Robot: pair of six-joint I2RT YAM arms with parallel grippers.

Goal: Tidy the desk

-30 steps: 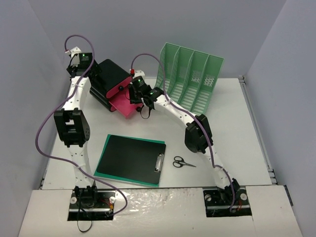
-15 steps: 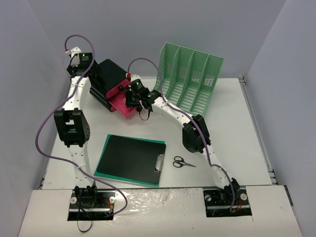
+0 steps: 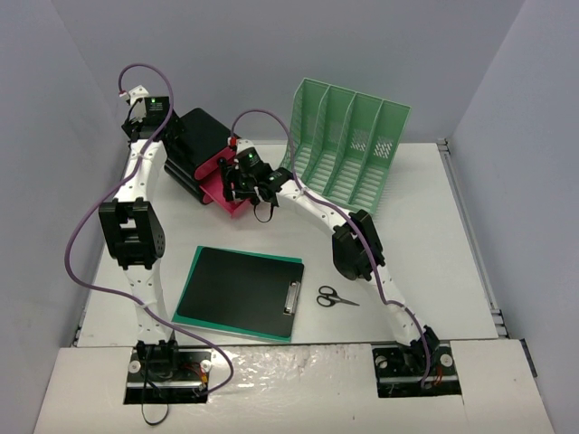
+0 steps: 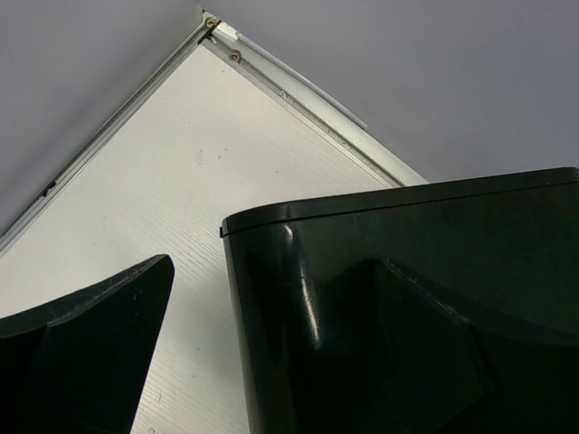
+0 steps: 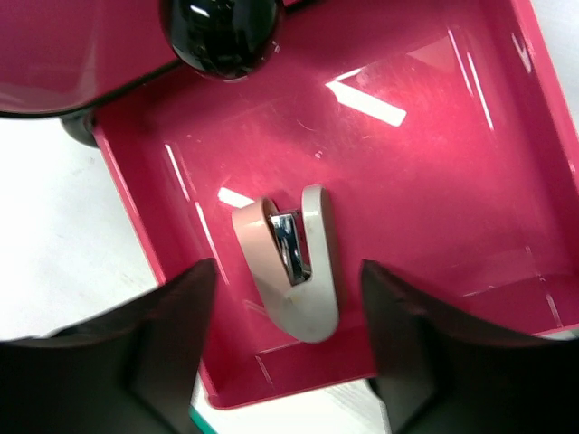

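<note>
Toward the far left corner of the white bench (image 3: 425,235), your right hand (image 5: 288,271) hangs with fingers apart over the pink drawer (image 5: 434,154), and the small stapler (image 5: 312,298) lies loose inside. Lift straight up, clear the rim, then push the drawer shut. Your left hand (image 3: 174,137) is spread wide at the black cabinet (image 3: 204,136).

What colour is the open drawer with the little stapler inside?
The drawer is bright pink; the right wrist view shows it best.
</note>
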